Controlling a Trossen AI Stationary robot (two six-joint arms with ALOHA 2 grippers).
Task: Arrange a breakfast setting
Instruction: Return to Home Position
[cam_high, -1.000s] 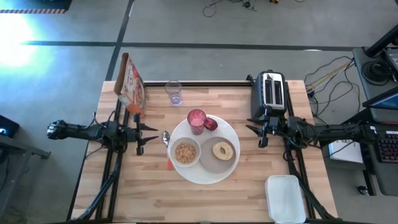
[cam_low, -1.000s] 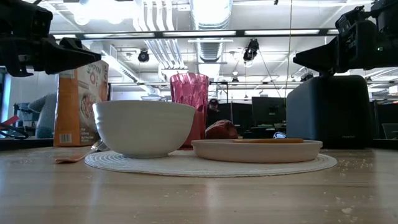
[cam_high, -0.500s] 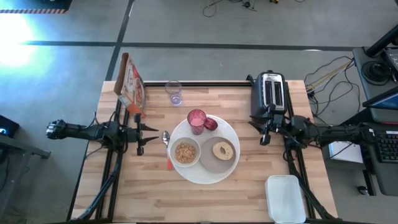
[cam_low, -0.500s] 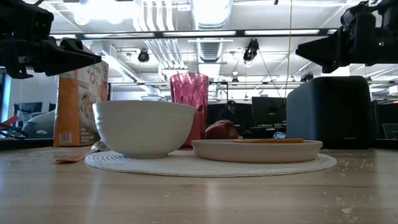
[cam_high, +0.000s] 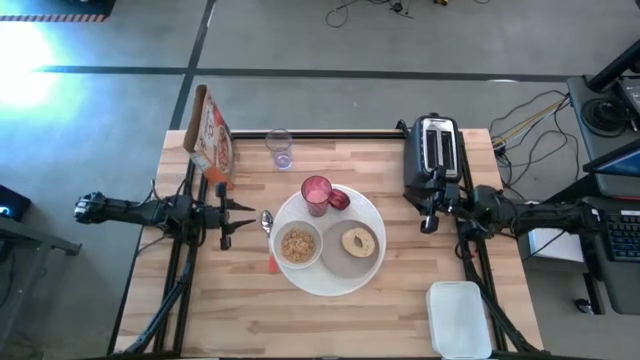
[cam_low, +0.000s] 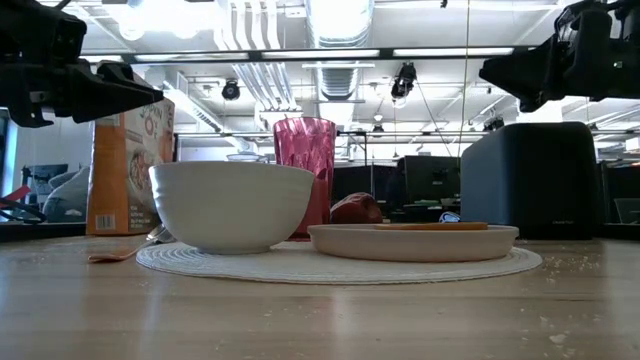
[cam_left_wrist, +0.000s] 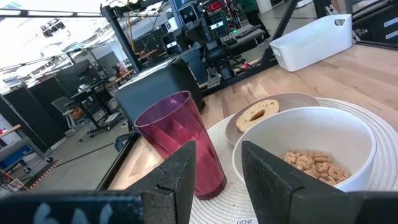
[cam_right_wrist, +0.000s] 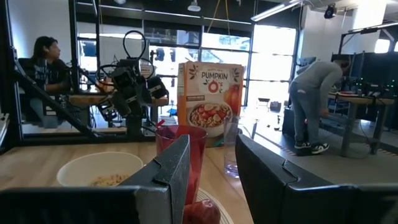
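While the bowl (cam_high: 298, 245), plate (cam_high: 345, 260), tumbler (cam_high: 316, 192) and fruit (cam_high: 339, 199) sit on the placemat (cam_high: 330, 284), left arm (cam_high: 150, 212) and right arm (cam_high: 520, 212) hover over opposite bench (cam_high: 400, 305) sides, both jaws released.

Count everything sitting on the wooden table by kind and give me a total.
Cups: 2, pink-red ribbed plastic tumbler, small clear glass
Dishes: 2, small round white bowl, small round grey plate
Food: 3, tan round bagel, small red fruit, orange cardboard cereal box
Cutlery: 1, orange-handled spoon
Mats: 1, large round white ribbed placemat
Other: 2, black-and-silver toaster, white rectangular tub
Total: 11
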